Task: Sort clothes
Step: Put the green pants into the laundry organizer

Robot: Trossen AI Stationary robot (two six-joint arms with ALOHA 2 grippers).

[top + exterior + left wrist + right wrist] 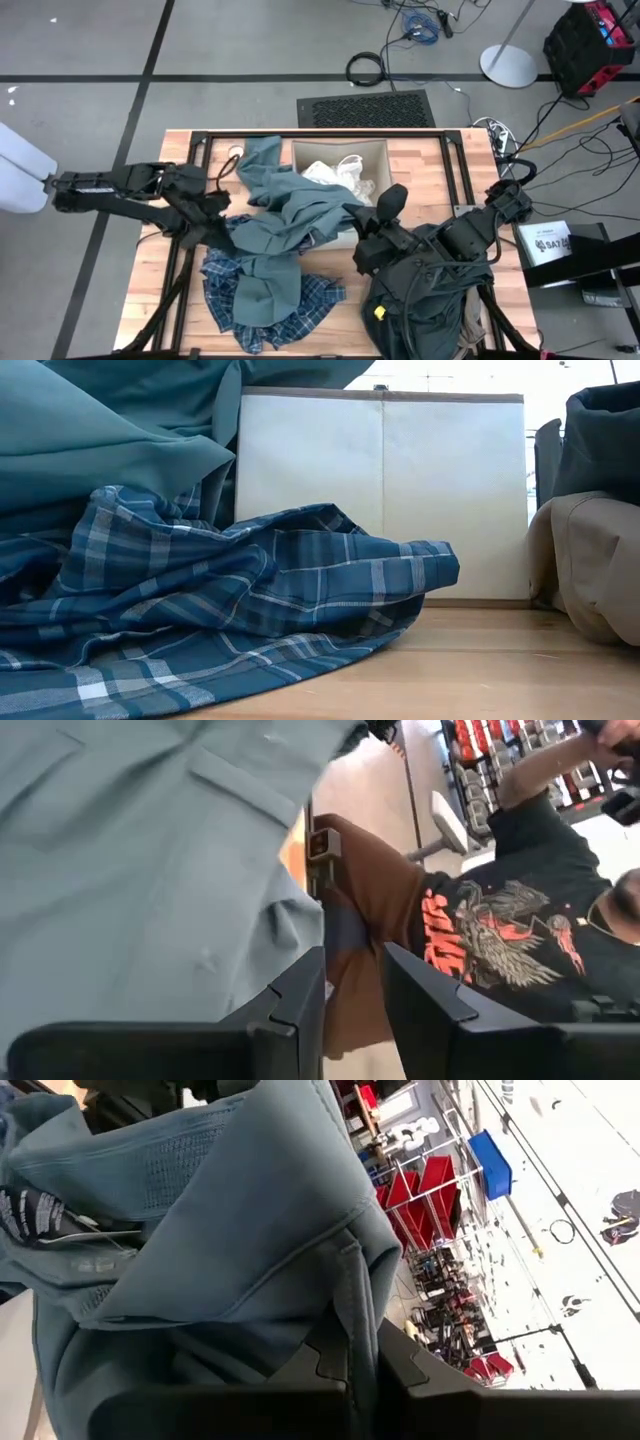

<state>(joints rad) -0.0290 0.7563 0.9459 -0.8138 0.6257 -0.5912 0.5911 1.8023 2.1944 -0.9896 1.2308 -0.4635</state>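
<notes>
Clothes: a heap across the middle of the desk, the fabric box (338,152) at the far edge behind them.
Plaid shirt (262,300): nearest, rumpled at the near edge, left of middle, partly under the teal cloth.
Dark garment (425,295): bunched at the near right corner, with a khaki piece (590,560) beside it in the low view.
Right gripper (362,1365): near the desk's middle on the right, fingers clenched on a fold of the teal garment (285,215), which hangs away to the left.
Left gripper (352,1010): left of middle, fingers part-way closed with teal cloth against the inner face of one; whether it truly pinches the cloth I cannot tell.
Teal garment, reach: stretched between both arms, running up toward the far edge and over the box's left rim.
White garment (335,175): lying inside the box.
Person (500,925): at the desk's near side, in a dark printed tee.
Doing it well: I'd judge both arms should lift together, keeping the cloth taut, high enough that it clears the plaid shirt and does not drag it.
Watch for: the hem on the box rim tugging the box along.
</notes>
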